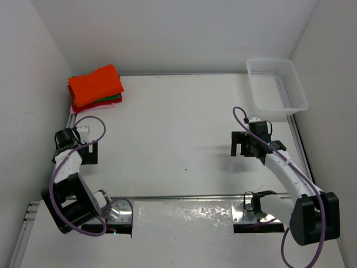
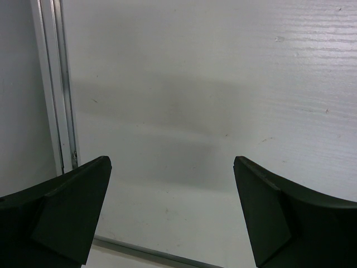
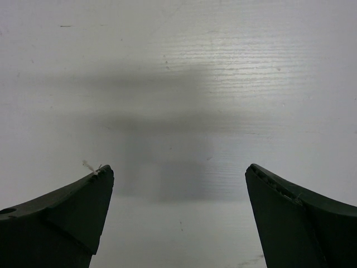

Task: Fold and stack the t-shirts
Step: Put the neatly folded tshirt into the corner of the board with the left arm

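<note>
A stack of folded t-shirts [image 1: 95, 86] lies at the back left corner of the table, the orange one on top, with green and red edges showing beneath; a pink edge shows at the bottom. My left gripper [image 1: 89, 153] is open and empty over bare table at the left, in front of the stack. In the left wrist view its fingers [image 2: 72, 212] stand wide apart over white table. My right gripper [image 1: 244, 146] is open and empty over bare table at the right. In the right wrist view its fingers [image 3: 78, 218] are spread with nothing between them.
A white mesh basket [image 1: 277, 85] stands at the back right corner; nothing shows in it. A metal rail [image 1: 184, 196] runs along the table's near edge and another [image 2: 56, 89] along the left side. White walls enclose the table.
</note>
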{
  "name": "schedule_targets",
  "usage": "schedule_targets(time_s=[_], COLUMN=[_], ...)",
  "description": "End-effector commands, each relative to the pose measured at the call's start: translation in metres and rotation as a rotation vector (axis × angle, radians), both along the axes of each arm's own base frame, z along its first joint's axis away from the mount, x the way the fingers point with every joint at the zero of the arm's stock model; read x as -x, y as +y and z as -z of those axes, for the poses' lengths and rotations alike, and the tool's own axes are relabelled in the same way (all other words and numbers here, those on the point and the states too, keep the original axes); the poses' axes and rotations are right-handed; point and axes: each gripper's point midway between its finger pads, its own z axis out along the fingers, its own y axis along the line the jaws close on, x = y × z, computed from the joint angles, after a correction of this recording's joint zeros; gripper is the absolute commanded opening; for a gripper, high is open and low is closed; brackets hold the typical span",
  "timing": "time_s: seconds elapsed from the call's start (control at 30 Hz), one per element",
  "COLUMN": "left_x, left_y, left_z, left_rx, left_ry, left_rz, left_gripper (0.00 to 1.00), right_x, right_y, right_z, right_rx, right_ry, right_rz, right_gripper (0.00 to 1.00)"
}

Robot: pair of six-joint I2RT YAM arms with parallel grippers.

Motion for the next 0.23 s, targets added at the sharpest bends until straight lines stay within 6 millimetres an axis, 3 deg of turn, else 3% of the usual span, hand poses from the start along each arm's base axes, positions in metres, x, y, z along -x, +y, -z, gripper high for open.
schedule_targets(time_s=[0.0, 0.2], left_x=[-0.0107, -0.0141], left_y=[0.0061, 0.0071], left_z=[-0.0074, -0.0082], left_rx=[-0.021, -0.017], left_ry=[-0.056, -0.061], left_rz=[0.007, 0.007], left_gripper=[0.9, 0.9], right_x=[-0.0085, -0.0122], right_y=[-0.0027, 0.0003], right_z=[-0.0061, -0.008], right_rx=[0.014, 0.0], right_ry=[-0.051, -0.092], right_rz=[0.003, -0.01], right_gripper=[0.98, 0.99])
